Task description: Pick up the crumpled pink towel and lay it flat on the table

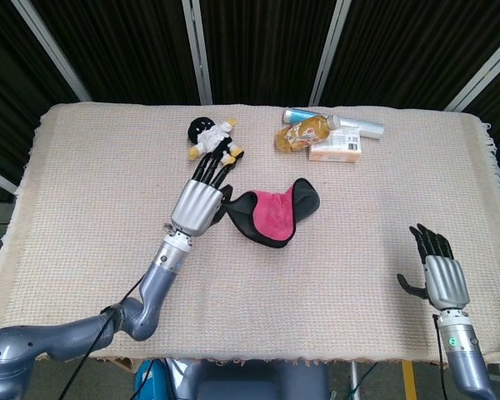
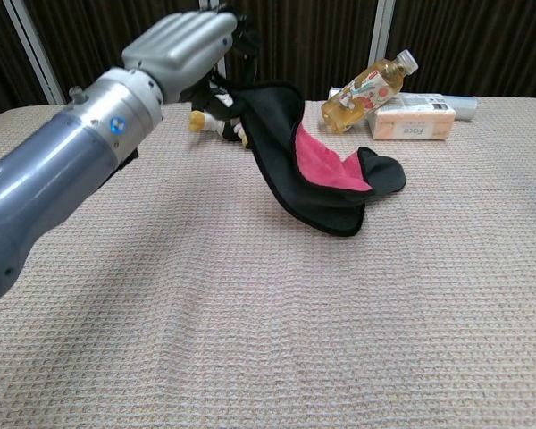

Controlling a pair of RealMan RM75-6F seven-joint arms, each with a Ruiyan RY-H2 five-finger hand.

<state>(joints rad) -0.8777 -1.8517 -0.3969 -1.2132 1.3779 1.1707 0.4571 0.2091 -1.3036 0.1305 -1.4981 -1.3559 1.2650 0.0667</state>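
The pink towel (image 1: 272,214) with its black backing hangs partly raised; its left corner is up in the air and its right end (image 2: 375,174) still lies on the table. My left hand (image 1: 200,200) grips that left corner, seen high at the top in the chest view (image 2: 186,40). The towel stays folded, pink side inward. My right hand (image 1: 437,275) hovers at the table's near right edge, fingers spread and holding nothing; the chest view does not show it.
A black-and-white plush doll (image 1: 212,140) lies just beyond my left hand. A tea bottle (image 1: 304,132), a pink box (image 1: 335,148) and a silver tube (image 1: 358,125) lie at the back right. The woven cloth (image 1: 92,200) covers the whole table.
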